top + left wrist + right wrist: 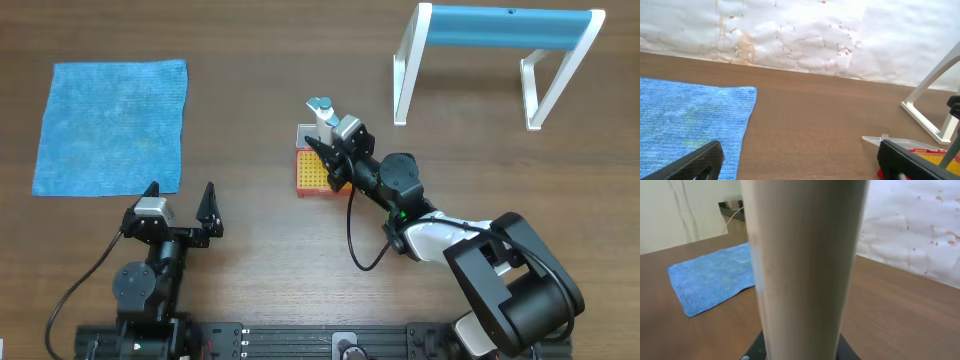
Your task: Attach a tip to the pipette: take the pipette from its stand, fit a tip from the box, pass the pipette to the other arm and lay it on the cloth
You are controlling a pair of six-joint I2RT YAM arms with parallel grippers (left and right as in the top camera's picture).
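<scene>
I am clamping my right claw (328, 158) mid-barrel around the pipette (805, 255), which is probably light, stiff and slick. The tip box (310, 176) is sitting just beside my claw.

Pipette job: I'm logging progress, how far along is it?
Done: the pipette is off the stand, held by the right gripper. In hand: it is at the tip box; tip fit unclear. Left: the pass to the open left gripper and laying it on the cloth.
</scene>
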